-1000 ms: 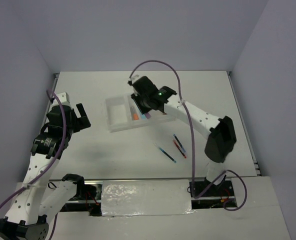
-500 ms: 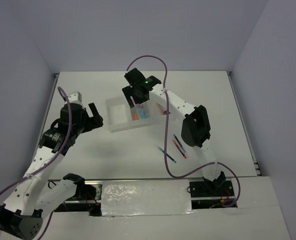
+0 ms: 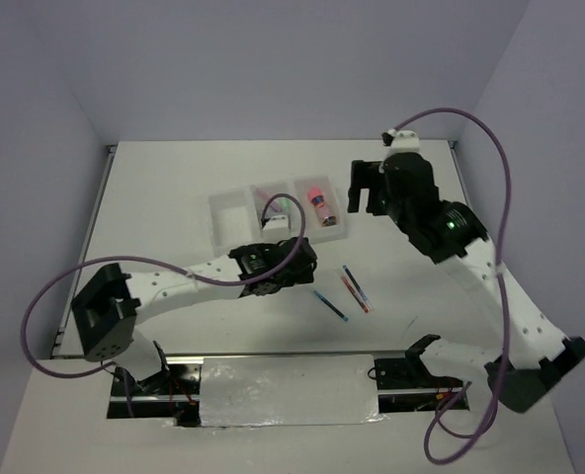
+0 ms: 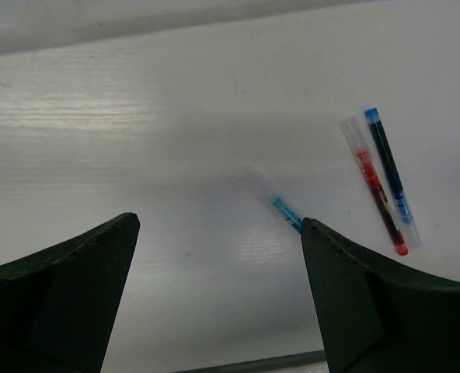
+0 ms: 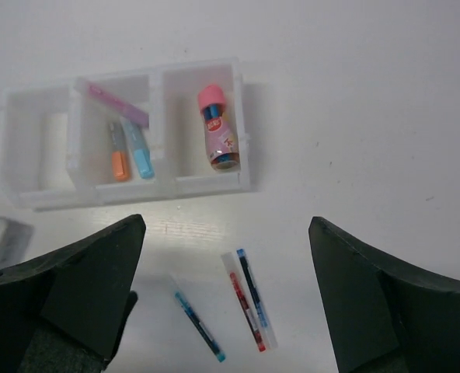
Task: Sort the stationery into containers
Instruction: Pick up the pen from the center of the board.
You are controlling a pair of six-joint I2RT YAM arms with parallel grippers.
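Progress: roughly half done, by my judgement. The tray (image 5: 137, 194) holds a purple marker (image 5: 117, 102), orange marker (image 5: 118, 151) and light-blue marker (image 5: 139, 151) in its middle compartment, and a pink cylinder (image 5: 217, 128) in the right one.
Remaining: lone pen (image 5: 200, 326), red pen (image 5: 245, 311) and dark blue pen (image 5: 253, 299) lie flat on the table (image 5: 370, 116), near the tray.
Axes: in the top view, all three run diagonally from far-left to near-right. The red and dark blue pens are parallel, side by side.
End effectors: left end effector (image 4: 218, 225) and right end effector (image 5: 226, 225) are both spread and empty.

We see bright, diffuse light casting only faint soft shadows on the table (image 3: 174, 188), while the left wrist view's fingers (image 4: 51, 295) blur at five and seven o'clock.
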